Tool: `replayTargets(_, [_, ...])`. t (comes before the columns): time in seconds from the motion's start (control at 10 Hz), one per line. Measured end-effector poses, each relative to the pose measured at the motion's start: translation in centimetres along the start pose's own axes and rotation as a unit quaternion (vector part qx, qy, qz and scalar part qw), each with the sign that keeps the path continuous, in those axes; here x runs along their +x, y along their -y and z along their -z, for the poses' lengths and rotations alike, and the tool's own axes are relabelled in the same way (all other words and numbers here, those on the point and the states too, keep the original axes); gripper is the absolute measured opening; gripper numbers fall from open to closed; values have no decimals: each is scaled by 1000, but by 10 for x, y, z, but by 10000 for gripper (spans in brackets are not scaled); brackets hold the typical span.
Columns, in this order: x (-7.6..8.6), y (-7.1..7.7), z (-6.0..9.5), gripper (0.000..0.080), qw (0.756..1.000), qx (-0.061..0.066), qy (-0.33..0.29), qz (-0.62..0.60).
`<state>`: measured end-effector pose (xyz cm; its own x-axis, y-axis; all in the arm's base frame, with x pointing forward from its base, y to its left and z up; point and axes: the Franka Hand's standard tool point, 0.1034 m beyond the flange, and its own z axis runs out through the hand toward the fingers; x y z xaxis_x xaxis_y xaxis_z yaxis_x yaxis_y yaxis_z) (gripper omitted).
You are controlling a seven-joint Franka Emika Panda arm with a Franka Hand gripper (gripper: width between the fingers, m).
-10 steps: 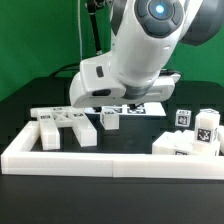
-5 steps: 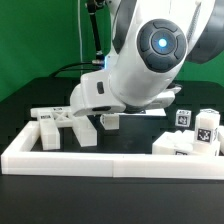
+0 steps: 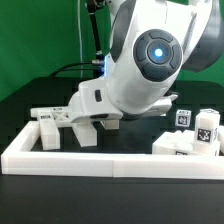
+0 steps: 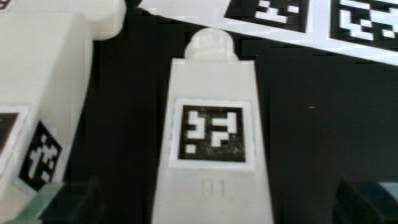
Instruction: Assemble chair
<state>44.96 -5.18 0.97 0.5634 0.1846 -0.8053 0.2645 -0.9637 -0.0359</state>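
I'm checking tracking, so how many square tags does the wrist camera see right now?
6: one on the post, three on the white parts to its left (two of them cut off), two on the marker board past the post's tip. Others may lie out of frame.

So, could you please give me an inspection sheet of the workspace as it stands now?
Surface: black table, edged by a white border wall.
Job's things: white chair parts in two groups; a tagged post lies flat on the table.
Clutter: nothing seen.
Grippers: claw open, straddling the post without touching it.
Cables: black cable behind the arm.
Surroundings: green backdrop.
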Motion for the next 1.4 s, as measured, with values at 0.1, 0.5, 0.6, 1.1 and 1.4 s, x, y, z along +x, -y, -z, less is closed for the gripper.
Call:
replayTargets(0.1, [1,1,-1,649,1000,-1,-1,0])
replayTargets(0.5, [1,1,-1,288,1000,-2,-2,-3])
replayTargets(0.6, [2,1,2,288,1000,-3,-5,-3])
replayTargets(1.1, [-20,13,57,290,1000,-1,-8,-7])
replayTargets(1.4, [-18,10,66,291,999,-6,-41,-10])
